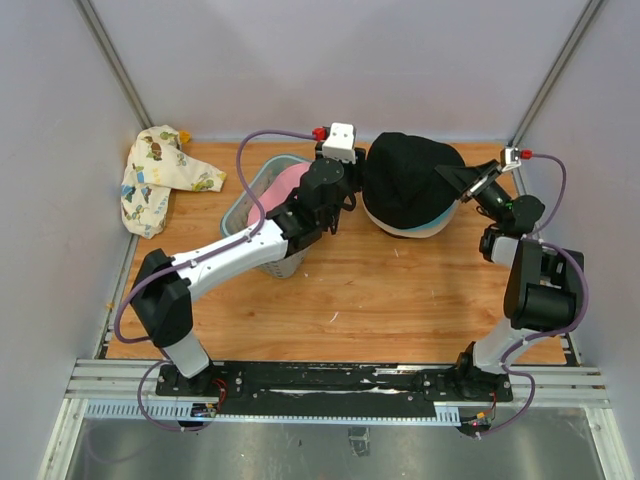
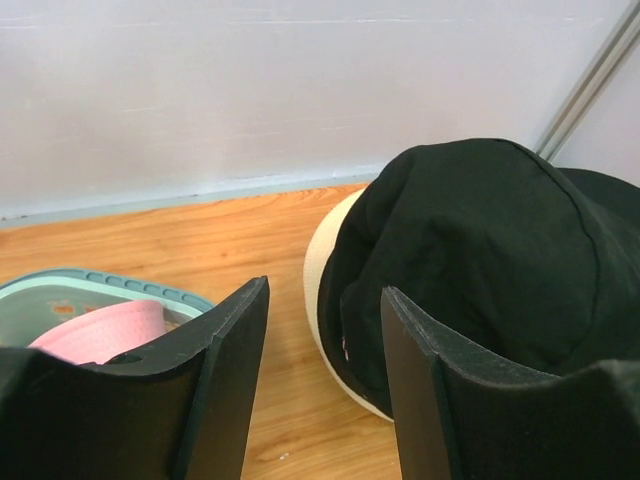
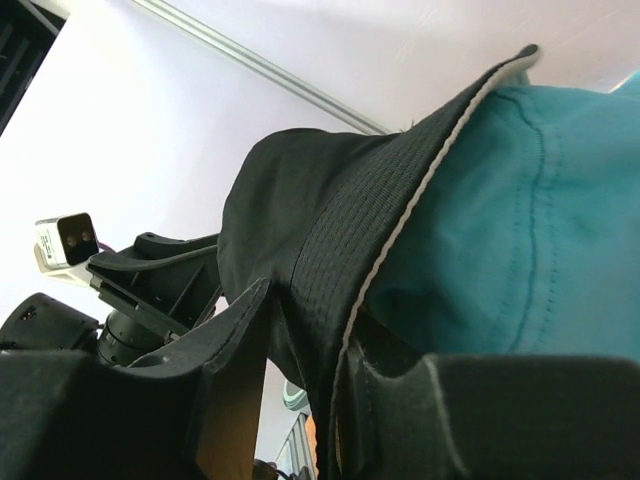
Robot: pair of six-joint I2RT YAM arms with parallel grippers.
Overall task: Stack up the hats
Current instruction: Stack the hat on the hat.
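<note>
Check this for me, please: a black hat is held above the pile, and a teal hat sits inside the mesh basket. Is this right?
One detail is wrong. The hat inside the mesh basket is a pink hat, not teal; the left wrist view shows it plainly. The black hat is indeed held above the pile.

The black hat [image 1: 405, 180] is matt woven cloth with rows of stitching across its brim. The teal hat [image 3: 510, 230] under it is a soft, dull cloth with plain seams, and the pink hat [image 2: 100, 330] is smooth matt fabric. The table [image 1: 400, 290] is wood-grain board with a faint sheen, the basket [image 1: 238, 212] smooth blue-grey plastic, the printed cloth [image 1: 160, 180] soft and creased, and the left hand [image 2: 325, 300] has matt black, slightly grainy fingers [image 2: 225, 370].
</note>
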